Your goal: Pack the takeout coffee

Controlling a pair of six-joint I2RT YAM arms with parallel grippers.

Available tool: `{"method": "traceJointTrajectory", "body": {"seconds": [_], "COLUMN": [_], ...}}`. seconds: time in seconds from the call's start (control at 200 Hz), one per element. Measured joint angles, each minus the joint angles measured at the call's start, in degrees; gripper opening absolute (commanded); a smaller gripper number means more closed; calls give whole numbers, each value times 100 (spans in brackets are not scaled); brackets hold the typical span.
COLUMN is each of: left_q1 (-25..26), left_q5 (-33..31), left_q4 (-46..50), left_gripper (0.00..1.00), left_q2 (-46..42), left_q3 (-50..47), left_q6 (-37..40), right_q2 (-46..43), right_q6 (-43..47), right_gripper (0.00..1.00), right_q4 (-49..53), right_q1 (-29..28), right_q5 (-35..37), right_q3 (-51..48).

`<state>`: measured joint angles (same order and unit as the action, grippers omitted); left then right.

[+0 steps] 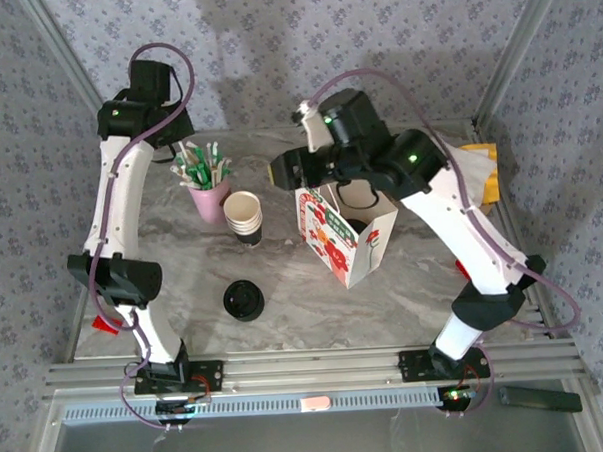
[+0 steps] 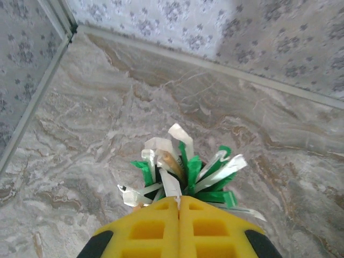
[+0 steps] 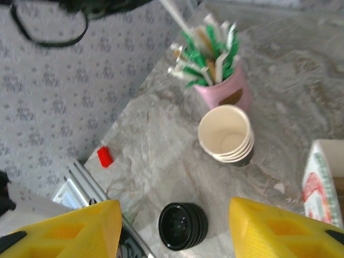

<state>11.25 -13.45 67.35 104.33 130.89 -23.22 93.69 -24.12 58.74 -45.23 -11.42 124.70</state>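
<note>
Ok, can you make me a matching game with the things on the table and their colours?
Things:
1. cup holding packets
2. stack of paper cups
3. pile of lids
4. paper bag

Colours:
A. black
B. white with red flowers
C. pink
D. beige

Pairs: 1-C, 2-D, 3-A, 4-B.
</note>
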Motion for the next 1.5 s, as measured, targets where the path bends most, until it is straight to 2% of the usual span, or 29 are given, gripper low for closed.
{"method": "traceJointTrajectory", "body": {"seconds": [0.27, 0.445, 0.625, 0.75, 1.014, 1.164, 1.319, 1.499], "left_q1": [769, 1196, 1733, 2116, 2837, 3226, 3497, 3980], "left_q5": [-640, -664, -160, 479, 1720, 1891, 1910, 2059], "left_q4": [516, 505, 94, -214, -479, -636, -728, -776], "left_gripper": [0, 0, 0, 0, 0, 0, 0, 0], "left_q2": [-197, -651, -1134, -1285, -1327, -1346, -1316, -1314], "left_q3": [866, 986, 1014, 1102, 1132, 1027, 1073, 1010], "left_q6": [426, 680, 1056, 1379, 2144, 2461, 2736, 3464], "right_q2": [-557, -1051, -1757, -2168, -2404, -2326, -2153, -1775], "right_q6": [415, 706, 964, 1250, 2234, 2420, 2420, 2837], "right_gripper": [57, 57, 57, 58, 59, 55, 56, 58], "right_q4": [-61, -411, -964, -1241, -1307, -1377, -1585, -1556], "right_q1": [791, 1108, 1213, 1259, 1464, 1727, 1801, 1878], "right_q5": [-205, -313, -352, -531, -1766, -2212, -2249, -2450], "right_q3": [24, -190, -793, -1187, -1292, -1311, -1307, -1027]}}
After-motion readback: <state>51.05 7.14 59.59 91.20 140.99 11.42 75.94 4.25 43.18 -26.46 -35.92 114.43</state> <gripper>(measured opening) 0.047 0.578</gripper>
